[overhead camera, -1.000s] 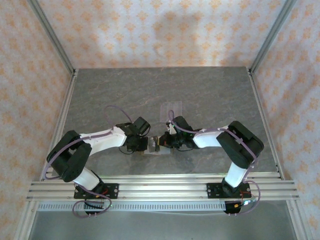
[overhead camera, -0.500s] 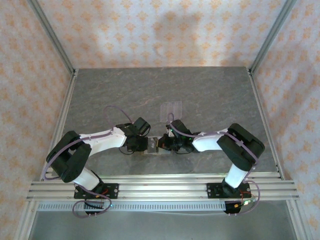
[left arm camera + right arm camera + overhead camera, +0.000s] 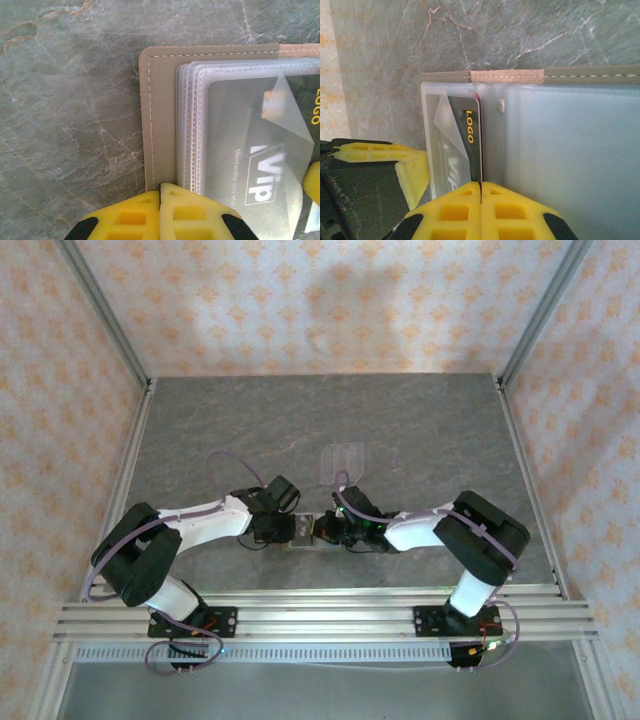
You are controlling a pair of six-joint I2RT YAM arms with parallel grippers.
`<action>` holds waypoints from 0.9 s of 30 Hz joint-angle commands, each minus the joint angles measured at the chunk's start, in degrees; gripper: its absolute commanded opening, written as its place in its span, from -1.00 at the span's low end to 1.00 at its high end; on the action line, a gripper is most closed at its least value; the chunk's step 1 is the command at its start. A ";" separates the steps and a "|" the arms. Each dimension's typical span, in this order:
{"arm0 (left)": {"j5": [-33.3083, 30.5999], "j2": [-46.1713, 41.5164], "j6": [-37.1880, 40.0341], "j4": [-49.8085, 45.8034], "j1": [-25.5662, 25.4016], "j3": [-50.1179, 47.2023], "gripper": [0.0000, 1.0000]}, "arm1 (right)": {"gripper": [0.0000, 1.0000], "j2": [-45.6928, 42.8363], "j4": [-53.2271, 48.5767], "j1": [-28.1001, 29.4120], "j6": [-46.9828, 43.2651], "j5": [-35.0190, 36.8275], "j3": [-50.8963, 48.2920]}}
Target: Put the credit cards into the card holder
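The left gripper has its yellow ribbed fingertips closed flat against each other, nothing between them. Their tips sit at the near edge of the card holder, just where the olive-brown cover meets the stack of clear plastic sleeves. The right gripper is likewise closed tip to tip. It sits against the near edge of a dark credit card with a red rim and yellow "LOGO" lettering. It seems to push on that edge rather than pinch it, though the contact itself is hidden under the fingertips.

The card lies partly inside the left-hand sleeve, its near end cut off by the fingers. A curled clear film glares over it and blurs the white "VIP" print seen from the left wrist.

The holder lies open and flat on the grey, veined stone-look table, between the two grippers. Its cover is matte with pale stitching and rounded corners, and a lighter tan strip marks the spine. A tiny pale stud sits near the fold. The right-hand sleeves look milky and their contents cannot be made out.

From above, the holder is partly hidden under the two wrists. A transparent slotted rack stands just beyond.
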 commanded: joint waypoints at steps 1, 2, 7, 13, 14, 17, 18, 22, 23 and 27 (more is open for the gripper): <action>1.16 5.12 -0.38 5.51 -1.42 -3.45 -0.87 | -1.00 1.02 2.51 1.14 1.00 1.09 0.75; 1.24 5.16 -0.37 5.61 -1.42 -3.45 -0.87 | -1.00 1.28 2.82 1.29 1.08 0.91 0.88; 1.29 5.16 -0.21 5.66 -1.42 -3.45 -0.86 | -0.98 2.05 -1.45 1.32 -0.35 1.89 3.21; 1.09 5.04 -0.25 6.00 -1.42 -4.05 -0.86 | -0.63 -2.10 -19.36 1.33 -4.49 7.44 8.27; 1.08 5.07 -0.29 6.14 -1.42 -4.22 -0.86 | -0.58 -2.76 -22.72 1.27 -5.34 8.43 9.27; 1.08 4.90 -0.47 6.51 -1.37 -4.59 -0.86 | -0.41 -5.85 -30.30 1.33 -6.15 12.05 10.76; 1.10 4.89 -0.47 6.58 -1.42 -4.68 -0.86 | -0.37 -7.10 -33.08 1.30 -6.46 13.47 11.24; 1.15 4.91 -0.30 6.79 -1.42 -4.93 -0.86 | -0.28 -11.03 -43.86 1.24 -7.85 18.77 14.00; 1.25 4.83 -0.30 6.89 -1.42 -4.94 -0.86 | -0.26 -11.31 -46.95 1.22 -7.96 20.78 15.06; 1.16 4.74 -0.21 6.80 -1.42 -4.86 -0.86 | -0.05 -9.62 -58.12 1.25 -9.31 29.50 19.88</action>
